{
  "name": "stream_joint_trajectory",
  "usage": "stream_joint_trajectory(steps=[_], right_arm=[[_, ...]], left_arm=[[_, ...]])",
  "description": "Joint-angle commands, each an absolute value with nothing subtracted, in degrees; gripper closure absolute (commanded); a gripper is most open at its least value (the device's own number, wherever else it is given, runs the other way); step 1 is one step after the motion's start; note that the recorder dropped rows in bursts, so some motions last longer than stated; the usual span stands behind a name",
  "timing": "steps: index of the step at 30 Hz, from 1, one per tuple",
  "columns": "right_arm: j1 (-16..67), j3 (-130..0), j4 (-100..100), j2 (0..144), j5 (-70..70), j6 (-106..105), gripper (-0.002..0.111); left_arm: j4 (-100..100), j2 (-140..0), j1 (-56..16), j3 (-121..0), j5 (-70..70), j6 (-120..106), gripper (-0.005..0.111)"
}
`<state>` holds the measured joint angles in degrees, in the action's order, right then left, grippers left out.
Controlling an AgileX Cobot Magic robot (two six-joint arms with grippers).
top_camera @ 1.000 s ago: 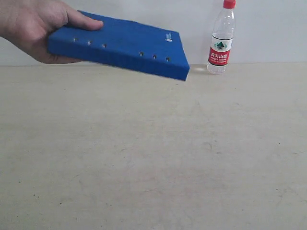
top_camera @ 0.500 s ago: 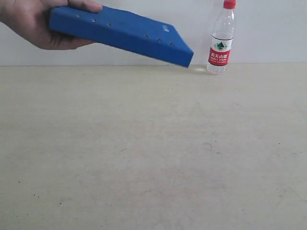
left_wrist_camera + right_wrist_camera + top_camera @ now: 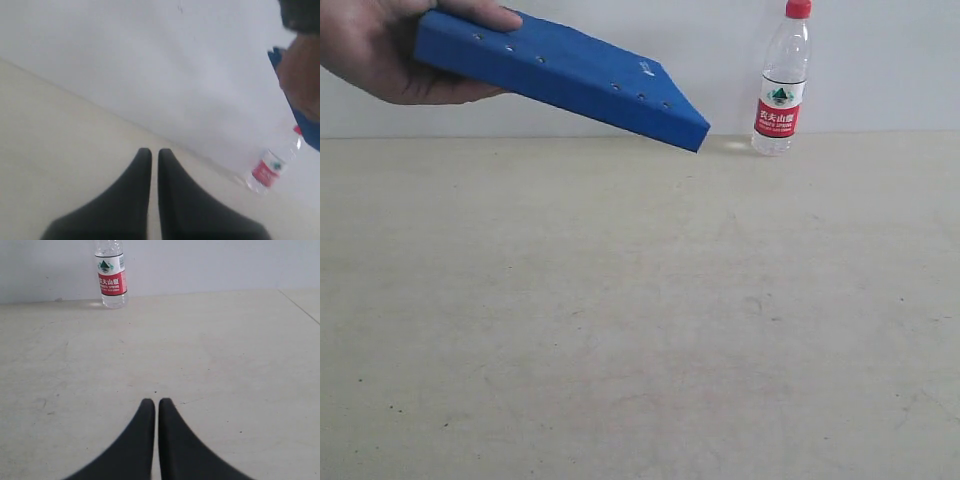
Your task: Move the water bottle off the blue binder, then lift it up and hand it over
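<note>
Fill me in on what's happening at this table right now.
A person's hand is holding the blue binder up at a tilt, with its low corner dipping toward the table. The water bottle is not on the binder. It stands upright on the table's far side near the wall, apart from the binder. Neither robot arm is handling anything. The left gripper and the right gripper both have their fingers together and empty.
</note>
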<state>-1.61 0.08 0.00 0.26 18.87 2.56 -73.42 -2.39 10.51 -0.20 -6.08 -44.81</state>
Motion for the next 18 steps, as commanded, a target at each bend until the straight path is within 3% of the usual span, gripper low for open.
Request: stream_joint_trajectory(steps=[1, 4, 8, 12, 18], right_arm=[[-1.6, 0.0, -0.3, 0.0, 18.4, 2.7, 0.108], [-1.6, 0.0, -0.3, 0.0, 18.4, 2.7, 0.108], [-1.6, 0.0, -0.3, 0.0, 18.4, 2.7, 0.108], [-1.6, 0.0, -0.3, 0.0, 18.5, 2.7, 0.108], [-1.6, 0.0, -0.3, 0.0, 18.5, 2.7, 0.108]], left_arm=[[-65.1, 0.0, 7.2, -2.6, 1.2, -44.8, 0.102], [-41.3, 0.0, 6.6, -9.3, 2.9, -37.6, 0.102], [-11.2, 0.0, 6.6, -15.1, 4.1, -11.6, 0.102], [-3.0, 0.0, 6.6, -12.1, -4.9, 7.3, 0.102], [0.0, 0.0, 5.9, -0.4, -12.6, 8.2, 0.102]])
